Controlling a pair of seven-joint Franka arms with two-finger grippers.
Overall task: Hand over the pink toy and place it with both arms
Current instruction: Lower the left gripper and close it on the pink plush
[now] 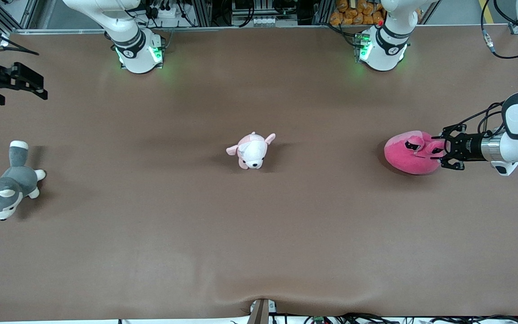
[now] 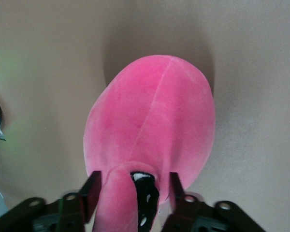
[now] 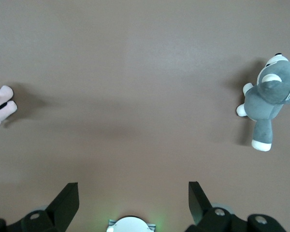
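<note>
The pink toy (image 1: 409, 153) lies on the brown table near the left arm's end, and it fills the left wrist view (image 2: 154, 121). My left gripper (image 1: 439, 154) is down at the toy, on its side toward the left arm's end of the table. Its fingers are open and straddle one stalk eye (image 2: 130, 203). One finger (image 2: 92, 191) touches the stalk, and the other stands a little off it. My right gripper (image 1: 38, 88) is open and empty, held above the table at the right arm's end (image 3: 133, 193), and it is moving.
A pale pink-and-white puppy plush (image 1: 251, 150) lies at the table's middle; its edge shows in the right wrist view (image 3: 0, 106). A grey-and-white husky plush (image 1: 9, 182) lies near the right arm's end, nearer the front camera than the right gripper (image 3: 270, 96).
</note>
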